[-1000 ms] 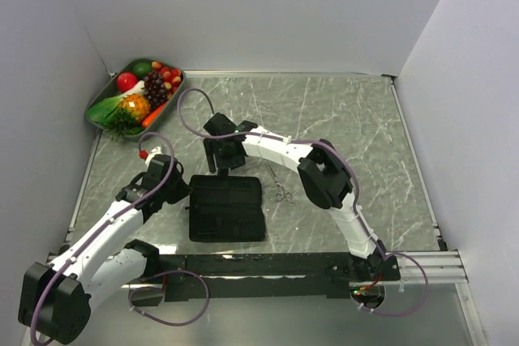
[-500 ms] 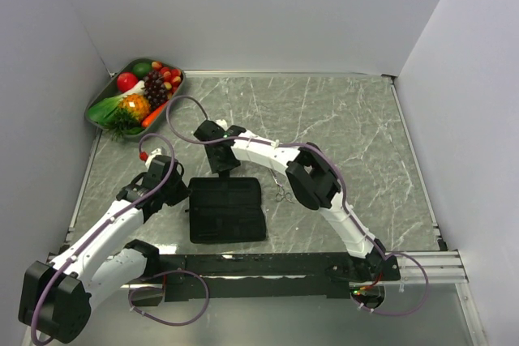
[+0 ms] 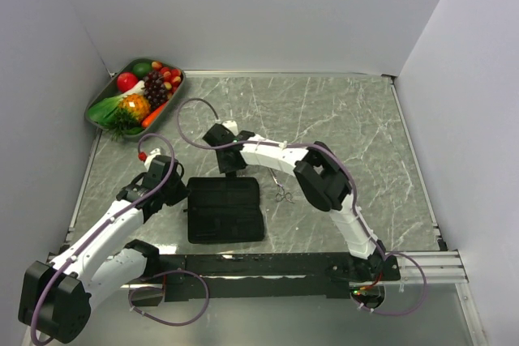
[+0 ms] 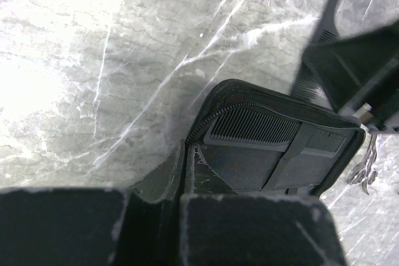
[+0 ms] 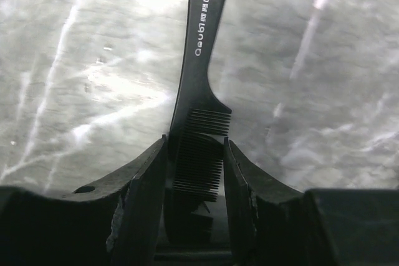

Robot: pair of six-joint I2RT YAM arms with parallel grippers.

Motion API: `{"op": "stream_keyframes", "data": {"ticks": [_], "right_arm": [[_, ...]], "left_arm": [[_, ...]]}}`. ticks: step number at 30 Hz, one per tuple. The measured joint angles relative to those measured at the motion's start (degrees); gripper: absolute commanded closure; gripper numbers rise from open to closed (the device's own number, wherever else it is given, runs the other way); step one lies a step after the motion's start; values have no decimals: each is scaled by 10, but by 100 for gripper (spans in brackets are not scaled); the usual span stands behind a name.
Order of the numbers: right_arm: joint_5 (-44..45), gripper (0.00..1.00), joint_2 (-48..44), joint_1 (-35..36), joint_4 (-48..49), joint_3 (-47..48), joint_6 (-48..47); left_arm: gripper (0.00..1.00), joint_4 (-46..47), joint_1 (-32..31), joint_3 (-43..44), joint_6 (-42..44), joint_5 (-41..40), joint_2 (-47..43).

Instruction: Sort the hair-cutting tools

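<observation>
My right gripper (image 3: pixel 231 164) (image 5: pixel 194 147) is shut on a long black comb (image 5: pixel 201 60), gripping its toothed end with the handle pointing away; it hovers just past the far edge of the open black pouch (image 3: pixel 225 210). That comb also shows in the left wrist view (image 4: pixel 329 4). A shorter black comb (image 4: pixel 255 126) lies strapped inside the pouch (image 4: pixel 249 169). My left gripper (image 3: pixel 173 192) (image 4: pixel 185 149) is shut on the pouch's left zip edge. Silver scissors (image 3: pixel 280 193) (image 4: pixel 365 167) lie on the table right of the pouch; I cannot tell whether there are one or two.
A metal tray (image 3: pixel 93 108) of toy fruit and vegetables stands at the far left corner. White walls close in the marble table on three sides. The right arm's elbow (image 3: pixel 324 176) hangs right of the scissors.
My right gripper swung left, then came back right and nearer to the pouch's far edge. The pouch shifted slightly left. The left arm barely moved.
</observation>
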Motion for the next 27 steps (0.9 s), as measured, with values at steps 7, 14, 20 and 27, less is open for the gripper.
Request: {"op": "stream_keyframes", "data": {"ticks": [7,14,20,27], "right_arm": [[-6,59,-87,-48,57,-145,14],[7,59,-145,-67,82,-235,19],[12,60,-191,-68,105,-306,19],[12,60,-253,-44,121,-388,23]], "left_arm": [[99,5,35,2,12,-2,10],[99,36,94,15,38,2,70],[99,94,117,51,53,2,166],[99,161,118,88,59,-1,270]]}}
